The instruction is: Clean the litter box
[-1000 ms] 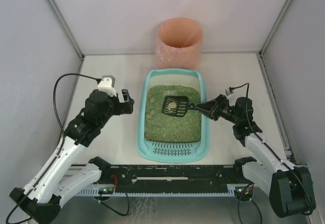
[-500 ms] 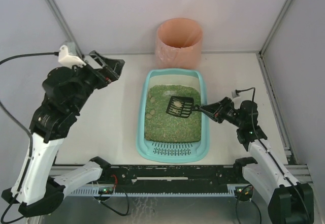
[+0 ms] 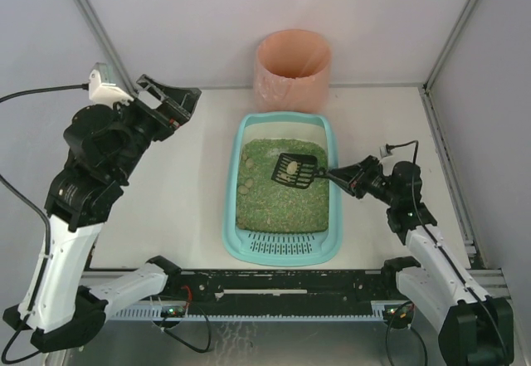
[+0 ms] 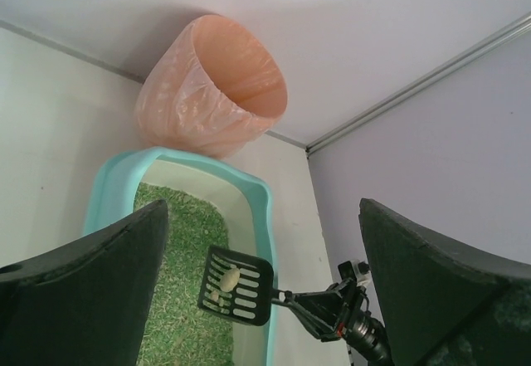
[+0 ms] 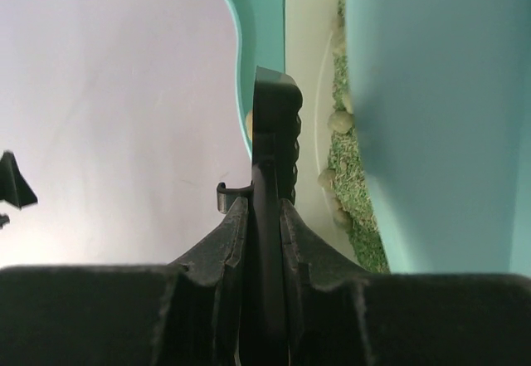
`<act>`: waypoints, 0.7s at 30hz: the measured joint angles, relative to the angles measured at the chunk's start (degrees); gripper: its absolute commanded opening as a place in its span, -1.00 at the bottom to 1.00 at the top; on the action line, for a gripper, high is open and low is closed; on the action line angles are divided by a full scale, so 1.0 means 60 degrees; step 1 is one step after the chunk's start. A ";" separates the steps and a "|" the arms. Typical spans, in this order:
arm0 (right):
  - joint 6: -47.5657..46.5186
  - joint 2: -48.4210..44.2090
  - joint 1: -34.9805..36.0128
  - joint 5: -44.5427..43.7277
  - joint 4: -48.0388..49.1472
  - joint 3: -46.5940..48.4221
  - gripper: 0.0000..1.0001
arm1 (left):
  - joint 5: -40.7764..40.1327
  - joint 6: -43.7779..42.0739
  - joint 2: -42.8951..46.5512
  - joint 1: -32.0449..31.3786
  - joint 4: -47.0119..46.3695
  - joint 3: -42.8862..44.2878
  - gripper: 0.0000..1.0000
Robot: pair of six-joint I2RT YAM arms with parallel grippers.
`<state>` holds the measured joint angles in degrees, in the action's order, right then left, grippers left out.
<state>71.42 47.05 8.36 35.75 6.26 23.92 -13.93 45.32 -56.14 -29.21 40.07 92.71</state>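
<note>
Scoop (image 3: 292,171), loaded, clamped in right gripper (image 3: 344,177).
Clump (image 3: 291,168) now lifted off litter box (image 3: 235,146) ahead, ready for dumping; left gripper (image 3: 174,100) wide, raised clear.

Light: bright, even and diffuse, falling from above and washing the pale walls. Shadows: only soft ones are gathering around the litter box (image 3: 282,248). Focus: the top view is rendering crisply. In the 2 wrist views, the near fingers (image 4: 83,300) and scoop (image 5: 270,142) are blurring dark.
</note>
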 measured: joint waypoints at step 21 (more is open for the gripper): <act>0.0736 0.0000 0.0390 -0.0029 0.0936 -0.0612 -1.00 | 0.0889 0.0703 -0.0430 0.0080 -0.0678 -0.0361 1.00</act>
<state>75.83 47.05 10.70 35.57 11.88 20.25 -8.60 49.54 -58.72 -28.73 36.01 90.54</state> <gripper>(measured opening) 0.149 0.998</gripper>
